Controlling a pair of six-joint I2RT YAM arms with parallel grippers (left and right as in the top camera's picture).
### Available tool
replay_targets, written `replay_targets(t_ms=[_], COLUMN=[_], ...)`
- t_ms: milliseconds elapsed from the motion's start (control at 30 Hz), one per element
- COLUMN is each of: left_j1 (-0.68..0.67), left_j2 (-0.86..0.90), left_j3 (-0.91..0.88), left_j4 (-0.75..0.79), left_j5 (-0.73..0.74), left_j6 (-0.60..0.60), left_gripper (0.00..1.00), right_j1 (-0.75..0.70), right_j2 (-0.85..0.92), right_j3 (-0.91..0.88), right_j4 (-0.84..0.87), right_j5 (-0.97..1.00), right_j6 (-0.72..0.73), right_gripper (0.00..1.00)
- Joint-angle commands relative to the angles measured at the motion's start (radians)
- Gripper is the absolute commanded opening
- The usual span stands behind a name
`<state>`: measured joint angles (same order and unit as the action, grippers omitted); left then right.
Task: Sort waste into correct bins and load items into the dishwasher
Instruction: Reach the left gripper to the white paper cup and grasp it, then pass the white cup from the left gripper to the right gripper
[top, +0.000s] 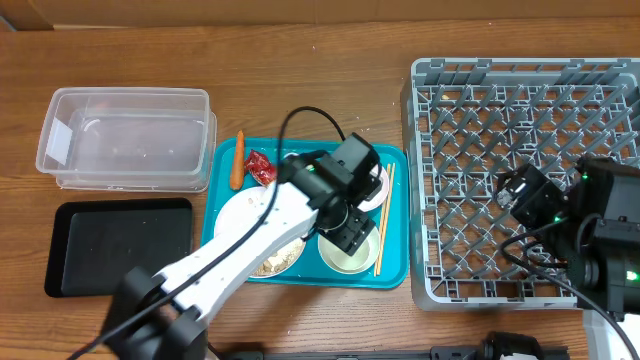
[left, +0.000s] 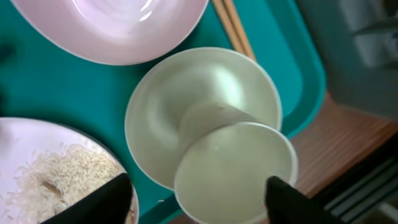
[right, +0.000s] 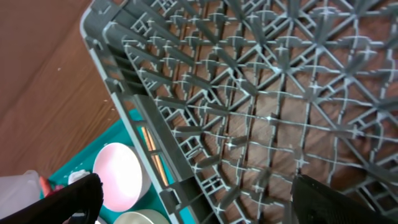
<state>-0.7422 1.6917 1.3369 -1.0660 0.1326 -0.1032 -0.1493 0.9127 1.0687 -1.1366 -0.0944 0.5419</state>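
Note:
My left gripper (top: 347, 228) is closing over the teal tray (top: 395, 165). In the left wrist view its fingers (left: 199, 199) are closing around a pale greenish-white cup that stands in a bowl. This bowl shows in the overhead view (top: 350, 255). A second white bowl (left: 112, 25) lies behind it (top: 378, 187). The chopsticks (top: 385, 220) lie along the tray's right side (left: 233, 28). The white plate (top: 235, 215) holds rice scraps (left: 62, 171). The carrot (top: 237, 162) and red wrapper (top: 262, 168) lie at the tray's back left. The tissue is hidden. My right gripper (top: 520, 190) is open and empty over the grey dish rack (top: 530, 110).
The clear tub (top: 125, 140) stands at the back left, with the black tray (top: 118, 245) in front of it. The right wrist view shows the rack's left wall (right: 143, 118), and beyond it the teal tray (right: 124, 134) and a white bowl (right: 118, 174).

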Motion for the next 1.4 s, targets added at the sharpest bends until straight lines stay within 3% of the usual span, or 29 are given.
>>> replay_targets(t_ms=[0,33,100,133,267,400,600,800,933,1033,1200,1367], left_j1=[0.002,0.002,-0.001,-0.005,-0.005,0.003,0.071,0.248,0.360,0.390,0.377,0.355], left_j2=[0.067,0.090,0.110,0.122,0.121,0.094,0.015,-0.033,-0.025,-0.020,-0.020,-0.020], left_j3=[0.020,0.020,0.020,0.020,0.023,0.051,0.248,0.370,0.373,0.373,0.373,0.373], left_j4=[0.014,0.021,0.027,0.027,0.025,-0.006,-0.146,-0.130,-0.116,-0.122,-0.122,-0.117], left_j5=[-0.039,-0.029,-0.018,-0.016,-0.016,-0.018,0.011,0.419,0.822,1.022,1.156,1.182], left_j6=[0.002,0.000,-0.004,-0.006,-0.027,-0.062,-0.054,0.088,0.195,0.273,0.321,0.336], left_gripper=[0.57,0.49,0.45,0.31,0.04,0.04,0.04,0.04,0.04,0.04,0.04,0.04], right_j1=[-0.009,-0.009,-0.009,-0.009,-0.009,-0.009,-0.009,-0.009,-0.009,-0.009,-0.009,-0.009], right_j2=[-0.002,-0.002,-0.002,-0.002,-0.002,-0.002,-0.002,-0.002,-0.002,-0.002,-0.002,-0.002], right_j3=[0.025,0.025,0.025,0.025,0.025,0.025,0.025,0.025,0.025,0.025,0.025,0.025], right_j4=[0.000,0.000,0.000,0.000,0.001,0.004,0.001,0.014,0.041,0.072,0.177,0.235], right_j5=[0.012,0.012,0.012,0.012,0.012,0.012,-0.011,-0.253,-0.592,-0.827,-1.149,-1.275], right_j6=[0.008,0.008,0.008,0.008,0.008,0.008,-0.058,-0.266,-0.468,-0.550,-0.584,-0.584], right_gripper=[1.00,1.00,1.00,1.00,1.00,1.00,1.00,1.00,1.00,1.00,1.00,0.99])
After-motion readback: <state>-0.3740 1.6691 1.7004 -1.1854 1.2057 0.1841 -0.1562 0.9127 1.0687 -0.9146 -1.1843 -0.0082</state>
